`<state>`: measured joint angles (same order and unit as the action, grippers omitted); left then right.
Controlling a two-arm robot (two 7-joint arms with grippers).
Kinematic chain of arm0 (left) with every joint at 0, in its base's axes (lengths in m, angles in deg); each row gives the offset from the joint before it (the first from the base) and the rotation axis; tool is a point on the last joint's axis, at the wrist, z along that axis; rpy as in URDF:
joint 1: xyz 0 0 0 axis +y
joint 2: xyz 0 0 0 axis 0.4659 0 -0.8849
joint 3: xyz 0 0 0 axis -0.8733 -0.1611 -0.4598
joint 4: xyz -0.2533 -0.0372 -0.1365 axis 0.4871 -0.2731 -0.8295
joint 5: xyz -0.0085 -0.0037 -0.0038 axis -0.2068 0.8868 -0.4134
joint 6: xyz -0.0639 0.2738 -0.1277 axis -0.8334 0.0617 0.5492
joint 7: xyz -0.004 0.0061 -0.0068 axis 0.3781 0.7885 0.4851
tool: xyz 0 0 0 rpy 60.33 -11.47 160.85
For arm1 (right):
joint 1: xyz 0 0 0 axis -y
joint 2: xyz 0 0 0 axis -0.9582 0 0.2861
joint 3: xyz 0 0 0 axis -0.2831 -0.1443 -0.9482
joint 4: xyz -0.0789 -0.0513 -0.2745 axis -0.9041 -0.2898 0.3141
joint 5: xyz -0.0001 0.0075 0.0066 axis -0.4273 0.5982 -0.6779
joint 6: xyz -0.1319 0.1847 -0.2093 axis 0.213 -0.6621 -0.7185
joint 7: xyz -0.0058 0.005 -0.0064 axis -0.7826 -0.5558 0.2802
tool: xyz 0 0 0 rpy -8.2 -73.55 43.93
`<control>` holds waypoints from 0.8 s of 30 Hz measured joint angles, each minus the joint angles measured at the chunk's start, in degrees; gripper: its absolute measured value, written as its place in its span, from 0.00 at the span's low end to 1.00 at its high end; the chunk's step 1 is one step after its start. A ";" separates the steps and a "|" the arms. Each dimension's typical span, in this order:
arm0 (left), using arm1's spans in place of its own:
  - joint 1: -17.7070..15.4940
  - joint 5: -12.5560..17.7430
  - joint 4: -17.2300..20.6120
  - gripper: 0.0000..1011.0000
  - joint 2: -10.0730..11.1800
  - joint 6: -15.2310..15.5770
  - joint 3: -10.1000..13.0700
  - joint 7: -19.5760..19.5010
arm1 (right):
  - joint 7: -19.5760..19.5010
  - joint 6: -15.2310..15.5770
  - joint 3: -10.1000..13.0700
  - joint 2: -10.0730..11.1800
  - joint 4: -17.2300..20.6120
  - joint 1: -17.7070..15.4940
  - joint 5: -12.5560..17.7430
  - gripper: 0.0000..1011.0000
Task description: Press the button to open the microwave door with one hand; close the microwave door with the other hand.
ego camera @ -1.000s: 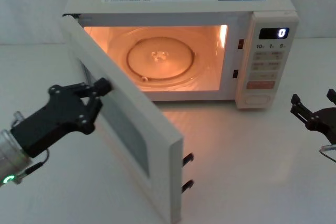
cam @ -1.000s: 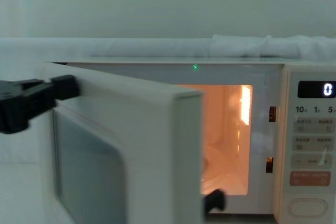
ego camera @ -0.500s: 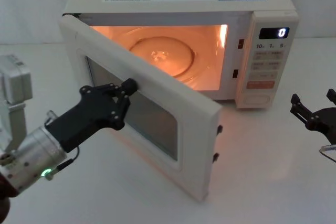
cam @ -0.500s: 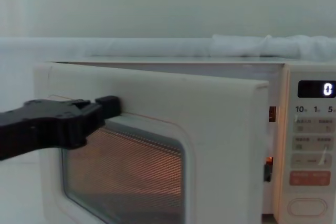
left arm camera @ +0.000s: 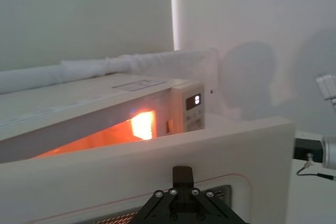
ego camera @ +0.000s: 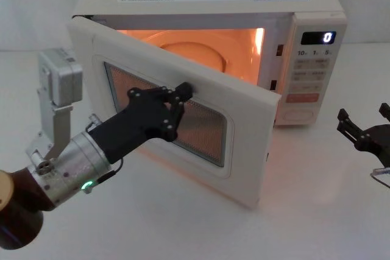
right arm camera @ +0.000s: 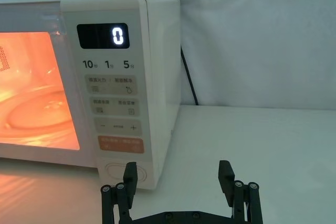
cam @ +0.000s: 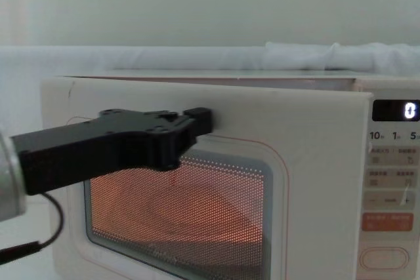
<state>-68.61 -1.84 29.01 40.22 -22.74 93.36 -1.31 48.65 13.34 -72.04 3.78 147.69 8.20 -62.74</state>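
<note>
Left gripper [ego camera: 184, 91] has its tip pressed flat on the outer face of the microwave door [ego camera: 244, 120], at the window's upper edge, roughly mid-width. Can't tell whether its fingers are apart or together; it holds nothing, just pushes.

Door is hinged on the oven's left side and stands partly ajar. Its free right edge hangs out toward the front of the desk, with the lit cavity showing in the gap above. Door's long axis runs diagonally, from back left to front right, so the remaining swing goes away from the robot, toward the oven front. Contact point is well out from the hinge, so leverage looks adequate.

Right gripper [ego camera: 364, 129] is parked near the desk's right edge, fingers spread wide, empty. The button [right arm camera: 117, 171] sits at the bottom of the control panel, just ahead of that gripper. Left arm is the one on the door and the nearer.
</note>
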 joint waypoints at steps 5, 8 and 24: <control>-1.89 0.33 -0.60 0.00 -0.97 0.88 1.99 0.36 | 0.00 0.00 0.00 0.00 0.00 0.00 0.00 0.99; -2.62 0.41 -0.98 0.00 -1.35 1.37 2.67 0.69 | 0.00 0.00 0.00 0.00 0.00 0.00 0.00 0.99; -7.81 1.33 -4.55 0.00 -4.03 4.80 5.85 2.55 | 0.00 0.00 0.00 0.00 0.00 0.00 0.00 0.99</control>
<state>-76.41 -0.51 24.46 36.19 -17.94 99.21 1.25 48.65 13.34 -72.04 3.77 147.69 8.20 -62.74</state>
